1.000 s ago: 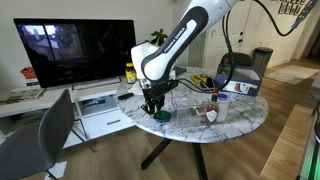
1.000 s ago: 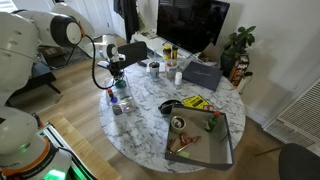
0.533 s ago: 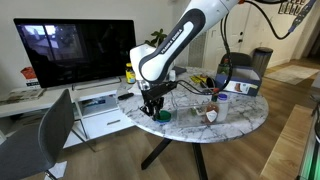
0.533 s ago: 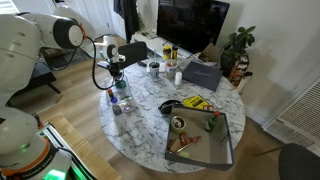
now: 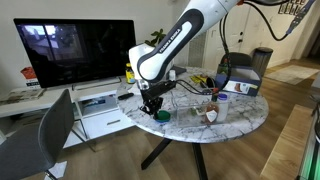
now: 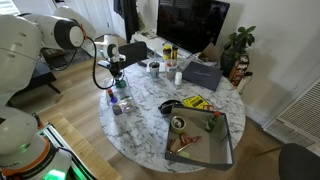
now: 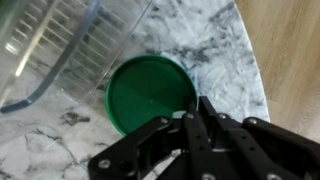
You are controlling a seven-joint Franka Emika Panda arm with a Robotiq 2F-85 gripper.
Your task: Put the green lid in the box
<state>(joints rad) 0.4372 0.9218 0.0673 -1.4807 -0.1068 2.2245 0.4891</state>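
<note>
The green lid (image 7: 148, 92) lies flat on the marble table, in the middle of the wrist view. My gripper (image 7: 188, 108) is closing its two fingers at the lid's lower right edge, one over the lid and one outside it, to pinch the rim. In both exterior views the gripper (image 5: 152, 106) (image 6: 117, 74) is down at the table's edge. The lid shows as a small green spot (image 5: 161, 116) beside it. The blue box (image 5: 240, 88) (image 6: 203, 74) with a white patch stands at the opposite side of the table.
A clear ribbed plastic container (image 7: 55, 45) touches the lid's upper left. Cups and small jars (image 6: 155, 68) stand near the gripper. A grey tray (image 6: 232, 140) with a bottle and a round tub sits on the round marble table (image 5: 235, 122). A TV (image 5: 75, 48) and a chair (image 5: 45, 135) are nearby.
</note>
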